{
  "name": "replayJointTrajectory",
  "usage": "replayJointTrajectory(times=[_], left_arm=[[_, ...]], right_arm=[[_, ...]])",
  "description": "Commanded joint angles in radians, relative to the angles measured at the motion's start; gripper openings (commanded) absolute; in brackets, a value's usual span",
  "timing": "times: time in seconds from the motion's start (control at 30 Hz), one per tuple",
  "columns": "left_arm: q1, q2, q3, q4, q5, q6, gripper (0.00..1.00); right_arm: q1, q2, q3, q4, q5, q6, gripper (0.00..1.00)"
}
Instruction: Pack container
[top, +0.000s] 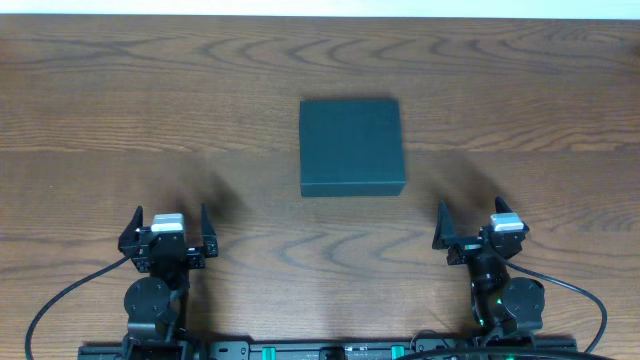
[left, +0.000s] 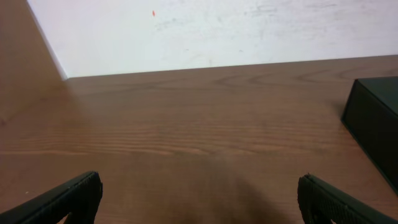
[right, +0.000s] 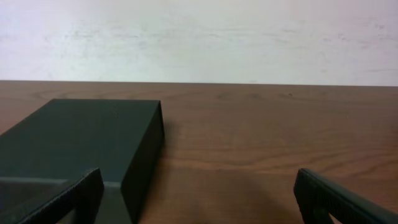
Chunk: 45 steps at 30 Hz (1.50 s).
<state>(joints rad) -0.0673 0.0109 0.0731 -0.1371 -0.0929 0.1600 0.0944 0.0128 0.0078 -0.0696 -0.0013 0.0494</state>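
The closed container (top: 352, 145) is set on the table (top: 100, 100), apart from the left gripper (top: 169, 222) and right gripper (top: 473, 222), both spread wide and empty, and is judged stiff, light, best taken by its lid edge.

Wooden table (top: 120, 110) — white wall (right: 199, 37)

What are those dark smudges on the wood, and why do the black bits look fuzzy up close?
Overhead: soft shadows on the table near the left gripper and right gripper. Left wrist, right wrist: the fingers are blurred, probably too near the lens.
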Motion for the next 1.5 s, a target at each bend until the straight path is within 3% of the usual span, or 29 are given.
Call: replayJointTrajectory(times=[0.0,0.33,0.57,1.47], left_arm=[[0.005,-0.009,-0.027,0.001,0.014,0.019,0.98],[0.005,-0.009,-0.039,0.013,0.014,0.009,0.98],[0.005,-0.009,-0.039,0.027,-0.066,-0.137,0.99],[0.005,-0.007,-0.039,0.016,-0.069,-0.136,0.99]], right_arm=[[-0.009,-0.007,-0.002,-0.003,-0.003,0.017,0.99],[-0.009,-0.007,-0.002,-0.003,-0.003,0.017,0.99],[-0.009,-0.007,-0.002,-0.003,-0.003,0.017,0.99],[-0.009,-0.007,-0.002,-0.003,-0.003,0.017,0.99]])
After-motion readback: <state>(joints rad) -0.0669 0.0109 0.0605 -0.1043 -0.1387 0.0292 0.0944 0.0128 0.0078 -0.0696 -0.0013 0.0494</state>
